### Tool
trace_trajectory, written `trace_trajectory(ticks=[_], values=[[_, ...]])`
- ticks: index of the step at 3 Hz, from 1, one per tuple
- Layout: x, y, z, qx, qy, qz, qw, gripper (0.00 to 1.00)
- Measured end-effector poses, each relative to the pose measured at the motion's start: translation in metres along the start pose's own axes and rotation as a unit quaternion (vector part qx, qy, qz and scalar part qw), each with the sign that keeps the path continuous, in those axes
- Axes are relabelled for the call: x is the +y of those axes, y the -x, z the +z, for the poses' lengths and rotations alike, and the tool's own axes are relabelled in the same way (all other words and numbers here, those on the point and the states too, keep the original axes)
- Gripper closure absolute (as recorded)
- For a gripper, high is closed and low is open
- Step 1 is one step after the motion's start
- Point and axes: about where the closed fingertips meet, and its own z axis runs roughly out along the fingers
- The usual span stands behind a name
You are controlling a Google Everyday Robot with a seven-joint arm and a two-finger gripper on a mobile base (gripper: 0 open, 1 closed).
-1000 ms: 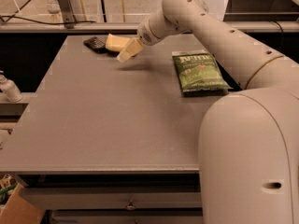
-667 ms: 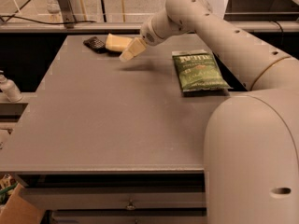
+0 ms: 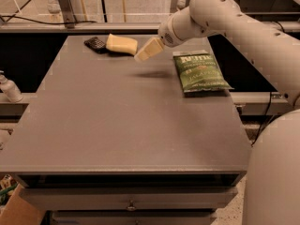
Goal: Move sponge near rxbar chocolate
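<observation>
Yellow sponge [image 3: 122,44] between rxbar [image 3: 95,43] and tool [image 3: 142,55]

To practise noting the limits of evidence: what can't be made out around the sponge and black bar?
- Camera view: print on the rxbar chocolate is too small to read; the sponge hides whether they touch.
- Camera view: the tool is right of the sponge, above the table; its height cannot be judged from one angle.
- Camera view: the robot's base is cut off by the right edge.

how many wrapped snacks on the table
2: the rxbar chocolate at the far edge beside the sponge, and the green chip bag at the right. The gripper hovers between them. None looks hidden.
</observation>
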Motion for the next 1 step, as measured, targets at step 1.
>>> trace_trajectory(ticks=[1], values=[[0.0001,-0.0001,0.0002,0.000,0.000,0.000,1.0000,0.00]])
